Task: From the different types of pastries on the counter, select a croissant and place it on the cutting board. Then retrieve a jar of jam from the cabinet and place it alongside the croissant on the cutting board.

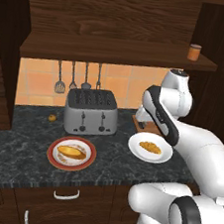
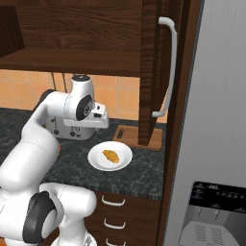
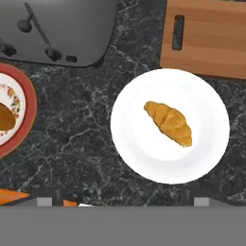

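The croissant [image 3: 169, 122] lies on a white plate [image 3: 139, 144] on the black counter [image 3: 81, 129], just below the cutting board [image 3: 211, 43] with its dark slot. My gripper [image 3: 123, 201] hovers above the plate, open, with its two tips wide apart and nothing between them. From the left base, the croissant [image 1: 150, 147] is in front of my arm and the larger oblong bun [image 1: 71, 152] rests on a red-rimmed plate [image 1: 57, 163]. The orange jar of jam [image 1: 194, 52] stands at the right end of the cabinet's [image 1: 112, 14] shelf plank.
A silver toaster [image 1: 90, 111] stands behind the red-rimmed plate, with utensils [image 1: 78, 77] hanging on the wall above. An open cabinet door [image 2: 151, 72] with a white handle hangs over the board's [image 2: 129, 137] right end. A grey fridge [image 2: 216, 120] bounds the right side.
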Tool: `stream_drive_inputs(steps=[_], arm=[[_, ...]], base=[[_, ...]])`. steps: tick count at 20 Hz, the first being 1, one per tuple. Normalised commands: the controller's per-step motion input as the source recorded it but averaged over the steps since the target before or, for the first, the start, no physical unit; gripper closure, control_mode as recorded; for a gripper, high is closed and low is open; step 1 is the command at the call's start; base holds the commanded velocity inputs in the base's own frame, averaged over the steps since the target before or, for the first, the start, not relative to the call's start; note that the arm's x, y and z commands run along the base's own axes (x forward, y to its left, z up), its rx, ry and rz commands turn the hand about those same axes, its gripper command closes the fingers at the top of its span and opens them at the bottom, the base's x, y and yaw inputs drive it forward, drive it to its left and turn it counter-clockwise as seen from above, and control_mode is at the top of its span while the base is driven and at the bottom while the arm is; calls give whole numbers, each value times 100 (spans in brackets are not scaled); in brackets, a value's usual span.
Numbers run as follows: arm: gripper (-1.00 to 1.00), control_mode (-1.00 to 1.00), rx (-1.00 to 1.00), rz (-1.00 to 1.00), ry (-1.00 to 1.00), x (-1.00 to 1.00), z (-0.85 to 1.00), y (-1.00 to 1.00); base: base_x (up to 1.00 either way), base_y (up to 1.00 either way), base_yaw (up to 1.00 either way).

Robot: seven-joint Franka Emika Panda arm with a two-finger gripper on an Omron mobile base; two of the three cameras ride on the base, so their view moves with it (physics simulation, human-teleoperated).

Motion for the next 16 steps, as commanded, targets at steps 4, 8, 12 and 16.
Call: stream_drive_inputs(steps=[4,8,12,16], arm=[[-100,-100,0,9,0,7,-23,-36],[-100,-100,0,4,0,21,-14,-33],[-100,-100,0,2,0,21,-19,-14],[-100,-100,2,5,0,10,-51,0]], base=[[0,0,0],[0,0,0],[0,0,0],[0,0,0]])
